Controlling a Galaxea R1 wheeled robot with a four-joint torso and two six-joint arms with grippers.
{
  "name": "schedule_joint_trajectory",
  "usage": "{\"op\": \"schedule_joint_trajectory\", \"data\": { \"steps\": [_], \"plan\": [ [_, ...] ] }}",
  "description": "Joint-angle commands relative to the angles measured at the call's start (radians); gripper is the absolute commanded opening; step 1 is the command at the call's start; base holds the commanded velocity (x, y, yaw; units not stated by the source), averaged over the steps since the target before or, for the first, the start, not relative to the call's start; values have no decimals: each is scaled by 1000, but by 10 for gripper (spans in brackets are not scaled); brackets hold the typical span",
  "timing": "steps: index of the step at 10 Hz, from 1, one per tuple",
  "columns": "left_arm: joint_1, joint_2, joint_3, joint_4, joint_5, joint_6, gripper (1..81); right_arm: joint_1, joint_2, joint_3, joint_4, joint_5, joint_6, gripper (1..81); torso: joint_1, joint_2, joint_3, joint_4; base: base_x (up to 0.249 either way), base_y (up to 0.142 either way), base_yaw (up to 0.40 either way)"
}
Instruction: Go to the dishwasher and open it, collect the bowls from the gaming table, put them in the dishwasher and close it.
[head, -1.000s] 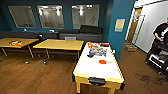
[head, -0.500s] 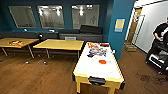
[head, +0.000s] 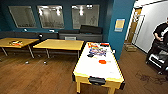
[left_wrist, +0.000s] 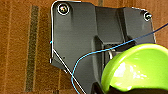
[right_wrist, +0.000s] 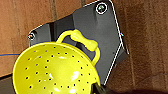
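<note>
Bowls in both wrist views: green bowl (left_wrist: 136, 68) at my left pincer, perforated yellow bowl (right_wrist: 53, 70) at my right; clamped or not, I cannot tell. Gaming worktop (head: 100, 71) has stayed put in frame; orange-red bowl (head: 102, 61) remains uncollected.

The room is dim, its far wall dark; ceiling lamps glare as reflections in the wall's glass panes (head: 51, 16). The white desk (head: 95, 68) top shines brightest. Everything is soft and blurred. White highlights gleam on the green bowl (left_wrist: 140, 67) and yellow bowl (right_wrist: 53, 70).
</note>
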Motion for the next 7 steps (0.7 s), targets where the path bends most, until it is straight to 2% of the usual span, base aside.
{"op": "schedule_joint_trajectory", "data": {
  "steps": [1, 4, 7],
  "plan": [
    [-43, -16, 3, 8, 45, 6, 10, 44, -35, 9, -10, -58, -4, 10, 0, 0, 0, 0, 0, 0, 0],
    [-43, -14, 2, 8, 45, 8, 10, 43, -37, 9, -10, -60, -4, 10, 0, 0, 0, 0, 0, 0, 0],
    [-43, 15, -48, 8, 51, 8, 10, 41, -35, 6, -10, -58, -4, 10, 0, 0, 0, 0, 0, 0, -226]
  ]
}}
